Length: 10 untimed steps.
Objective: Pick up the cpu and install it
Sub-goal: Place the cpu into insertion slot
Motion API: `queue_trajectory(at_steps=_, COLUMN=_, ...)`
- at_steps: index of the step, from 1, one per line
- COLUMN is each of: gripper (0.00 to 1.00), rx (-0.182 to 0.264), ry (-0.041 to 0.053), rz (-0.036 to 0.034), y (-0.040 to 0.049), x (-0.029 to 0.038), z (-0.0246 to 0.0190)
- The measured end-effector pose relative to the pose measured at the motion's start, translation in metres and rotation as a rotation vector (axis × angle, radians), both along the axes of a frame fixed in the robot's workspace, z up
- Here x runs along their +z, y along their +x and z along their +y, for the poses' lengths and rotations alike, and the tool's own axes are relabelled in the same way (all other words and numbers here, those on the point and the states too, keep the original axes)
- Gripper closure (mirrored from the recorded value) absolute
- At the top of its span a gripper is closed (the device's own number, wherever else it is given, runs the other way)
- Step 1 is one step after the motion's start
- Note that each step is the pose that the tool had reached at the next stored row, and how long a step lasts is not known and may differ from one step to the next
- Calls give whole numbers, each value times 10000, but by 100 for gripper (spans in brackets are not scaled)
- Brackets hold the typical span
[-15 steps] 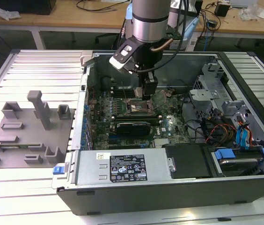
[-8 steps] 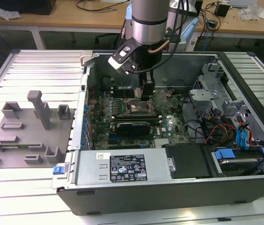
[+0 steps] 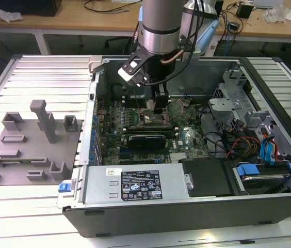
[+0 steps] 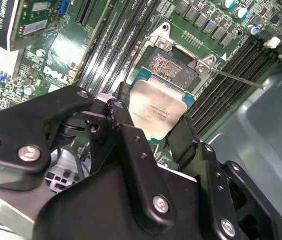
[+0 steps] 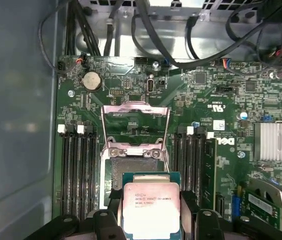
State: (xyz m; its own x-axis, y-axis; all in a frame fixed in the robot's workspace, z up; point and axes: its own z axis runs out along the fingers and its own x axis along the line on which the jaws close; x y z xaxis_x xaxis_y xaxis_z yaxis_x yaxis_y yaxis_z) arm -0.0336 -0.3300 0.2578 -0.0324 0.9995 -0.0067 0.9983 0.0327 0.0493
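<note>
Currently cpu (image 5: 151, 212) clamped between jaws at opposite edges, held over open socket (image 5: 131, 172) of green motherboard (image 5: 221, 90).

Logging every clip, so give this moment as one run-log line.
gripper: shut on cpu | position: over open socket on motherboard | load plate: raised | seated: cannot tell

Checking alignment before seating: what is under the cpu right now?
Under the cpu, held in the end effector, sits the open socket. Part of its contact field shows; the rest is covered by the chip.
</note>
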Motion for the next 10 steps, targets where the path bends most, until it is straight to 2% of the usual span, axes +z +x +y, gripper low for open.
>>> queue_trajectory(at_steps=10, gripper=45, rx=22, ry=1, rz=0, y=-19, x=-208, z=11)
